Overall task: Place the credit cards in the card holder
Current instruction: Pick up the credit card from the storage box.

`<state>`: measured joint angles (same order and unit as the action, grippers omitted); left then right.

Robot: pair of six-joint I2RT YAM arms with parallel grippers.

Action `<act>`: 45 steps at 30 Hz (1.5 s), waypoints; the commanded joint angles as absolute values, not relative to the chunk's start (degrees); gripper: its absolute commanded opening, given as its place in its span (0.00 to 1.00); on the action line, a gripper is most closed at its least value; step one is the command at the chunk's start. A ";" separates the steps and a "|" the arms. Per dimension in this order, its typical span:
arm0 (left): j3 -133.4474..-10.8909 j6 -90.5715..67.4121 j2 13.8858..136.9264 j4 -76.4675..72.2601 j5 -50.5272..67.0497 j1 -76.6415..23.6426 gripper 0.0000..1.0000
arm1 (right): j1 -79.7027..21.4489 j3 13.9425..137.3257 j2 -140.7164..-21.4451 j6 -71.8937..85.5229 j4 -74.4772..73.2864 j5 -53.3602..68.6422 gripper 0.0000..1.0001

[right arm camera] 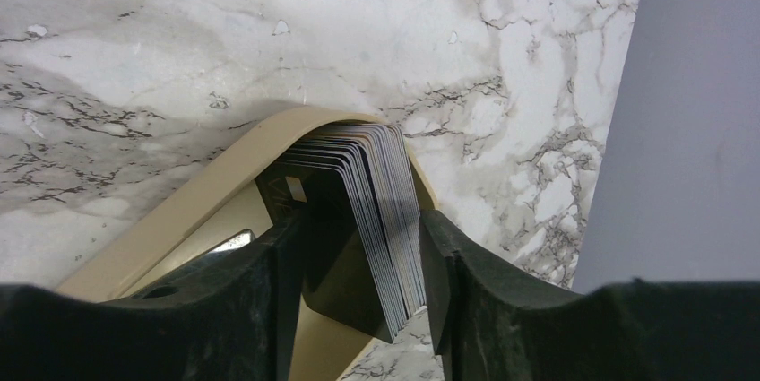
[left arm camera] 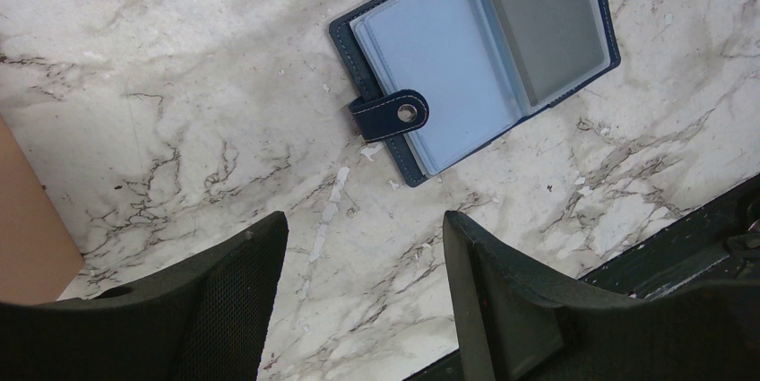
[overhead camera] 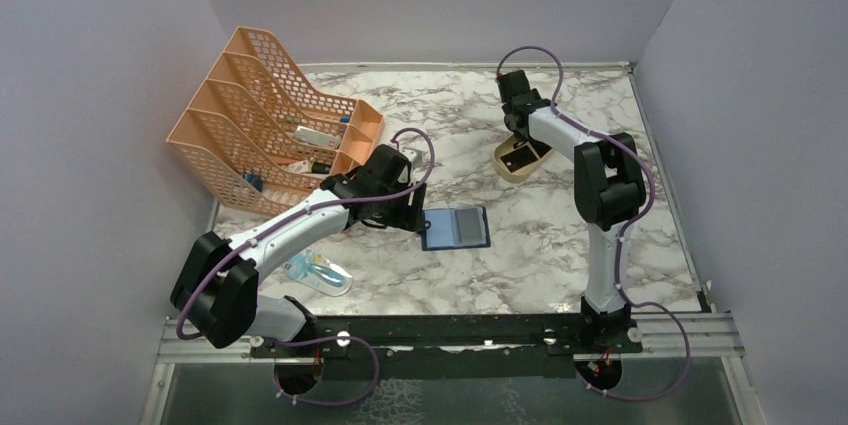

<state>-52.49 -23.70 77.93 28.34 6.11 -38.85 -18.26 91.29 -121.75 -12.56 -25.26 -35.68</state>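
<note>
— Right gripper (right arm camera: 360, 218) status?
— Fingers (right arm camera: 269, 291) flank the credit cards (right arm camera: 376, 175) stacked on edge in the tan tray (right arm camera: 224, 166); grip unconfirmed.
— Left gripper (left arm camera: 363, 217)?
— Jaws apart, empty, just beside the open card holder (left arm camera: 475, 49) on the table (overhead camera: 540, 265). Judged progress: stack untransferred, insertion outstanding.

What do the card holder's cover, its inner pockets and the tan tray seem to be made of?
Card holder cover: navy leather or imitation, matte, with pale stitching along the edges. Inner pockets: translucent plastic with a slight sheen. Tray: probably matte beige plastic, with a smooth moulded rim.
</note>
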 commanded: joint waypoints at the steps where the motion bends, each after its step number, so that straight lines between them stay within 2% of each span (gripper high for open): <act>1: -53.22 -23.34 77.52 27.39 5.64 -38.63 0.67 | -17.84 93.34 -122.35 -14.41 -22.95 -38.41 0.42; 3: -53.35 -23.13 77.87 27.40 5.79 -38.59 0.67 | -17.84 93.64 -122.26 -14.41 -23.06 -38.49 0.36; 10: -53.95 -22.85 78.75 27.42 6.77 -38.62 0.67 | -17.84 93.69 -121.11 -14.65 -22.68 -38.75 0.29; 15: -53.81 -22.51 78.98 27.35 6.95 -38.58 0.67 | -17.84 93.89 -121.11 -14.44 -23.19 -38.14 0.19; 19: -53.67 -22.58 79.32 27.39 7.63 -38.60 0.67 | -17.84 94.22 -120.26 -13.10 -25.02 -36.92 0.09; 24: -53.73 -23.37 79.95 27.46 8.34 -38.63 0.66 | -17.97 96.47 -118.29 -9.32 -30.56 -32.95 0.02; 40: -55.89 -26.24 83.61 28.38 9.67 -38.69 0.63 | -18.72 88.01 -98.41 4.94 -39.26 -13.85 0.01; 45: -56.38 -26.84 85.03 28.48 11.53 -38.63 0.63 | -18.72 79.69 -89.82 10.76 -35.73 0.16 0.01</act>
<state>-54.65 -26.02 84.03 28.40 8.67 -38.74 -18.41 84.71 -95.18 4.36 -36.84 -13.34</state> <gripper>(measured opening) 0.630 0.013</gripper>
